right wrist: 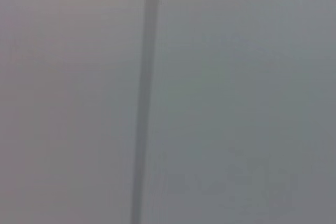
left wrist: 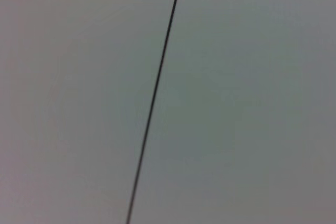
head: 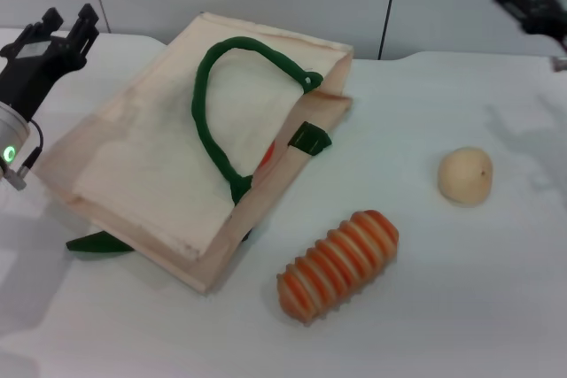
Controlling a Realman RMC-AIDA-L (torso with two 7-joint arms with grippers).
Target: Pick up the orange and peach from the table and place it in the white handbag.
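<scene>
Ribbed orange-cream item (head: 337,265) nearest; cream white handbag (head: 168,165) flat, green handles; left end effector part open, right open.

**Room around the bag**

The bag (head: 168,165) lies flat on the table (head: 461,307), its mouth facing right, with a green handle (head: 213,121) looped over its top face. Just right of the mouth the table is bare. Nearer the front from there lies a ribbed orange-and-cream item (head: 338,265), close to the bag's corner. A beige fruit (head: 464,175) sits well right of the bag, with open table between them.
</scene>
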